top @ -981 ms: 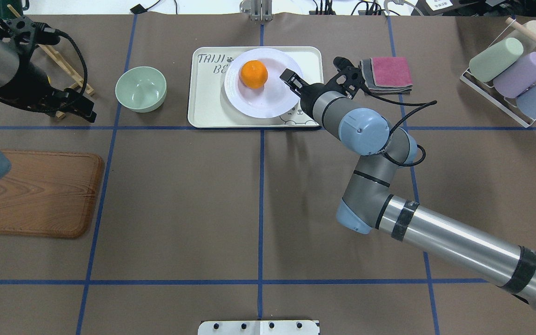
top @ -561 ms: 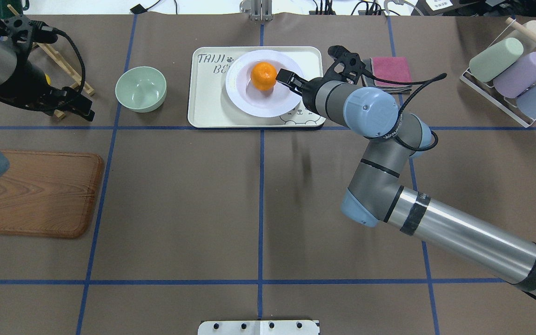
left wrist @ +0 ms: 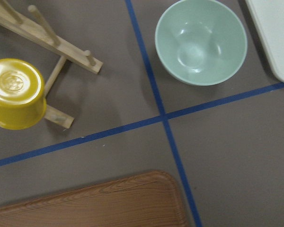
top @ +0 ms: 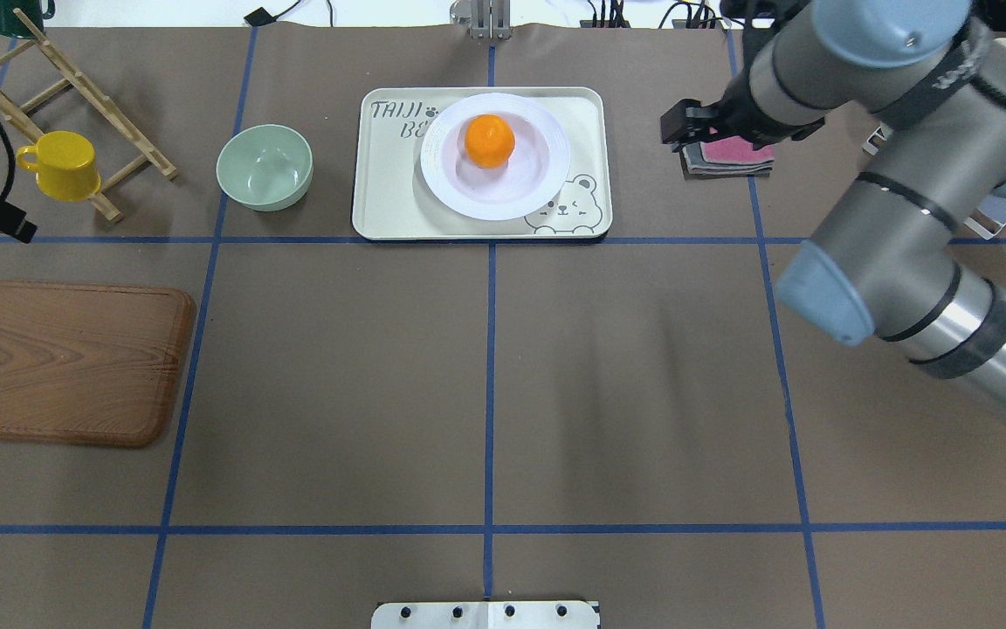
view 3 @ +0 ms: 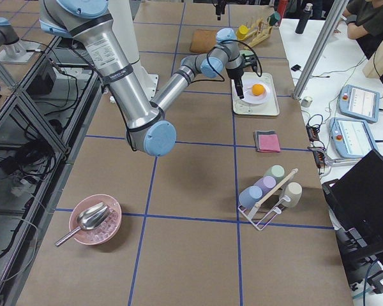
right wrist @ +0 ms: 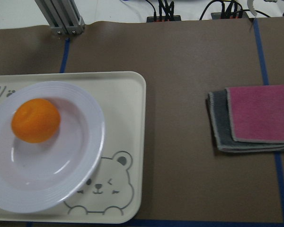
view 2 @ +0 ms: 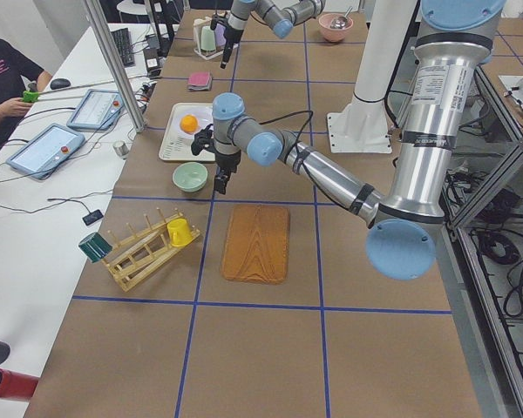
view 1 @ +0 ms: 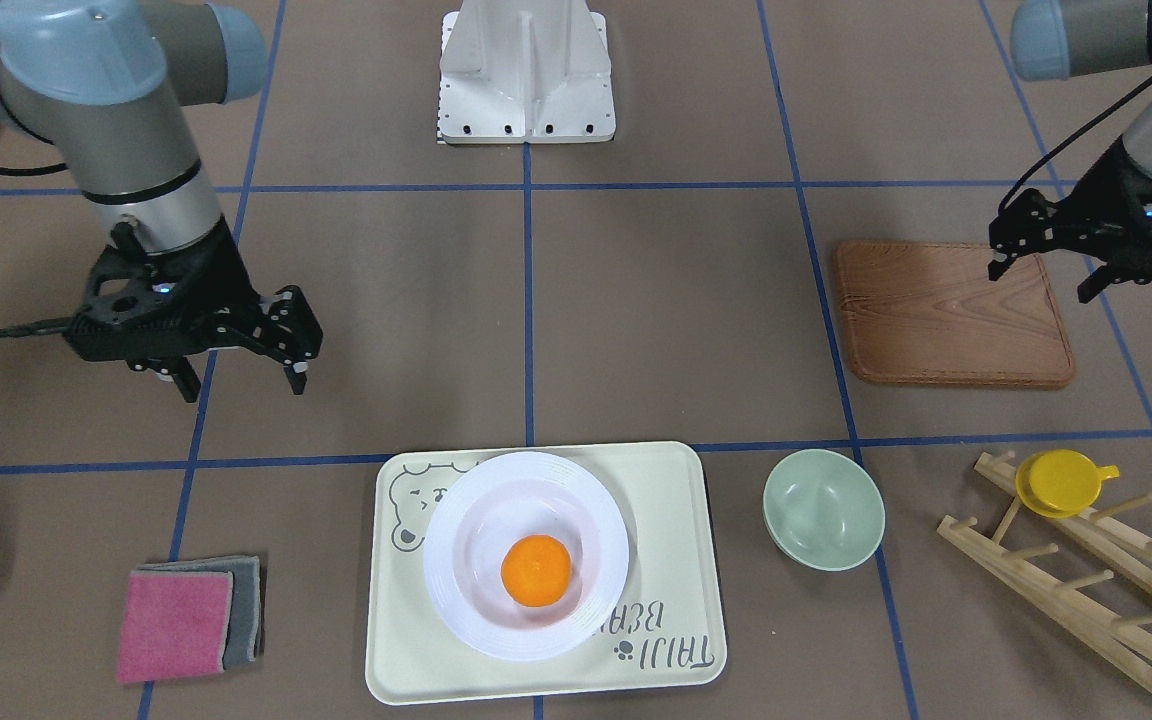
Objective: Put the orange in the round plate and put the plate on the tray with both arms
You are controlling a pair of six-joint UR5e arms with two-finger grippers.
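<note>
The orange lies in the well of the white round plate. The plate rests flat on the cream bear tray. My right gripper hangs open and empty above the table, back from the tray toward the robot's right. My left gripper is open and empty too, raised beside the wooden board's outer edge. Neither touches the plate.
A pale-green bowl sits beside the tray. The wooden board lies nearer the base. A wooden rack holds a yellow cup. Folded pink and grey cloths lie on the tray's other side.
The right gripper has left the plate's rim and pulled up and away to the right. The left arm has drawn off to the left. The plate and orange stay on the tray.
</note>
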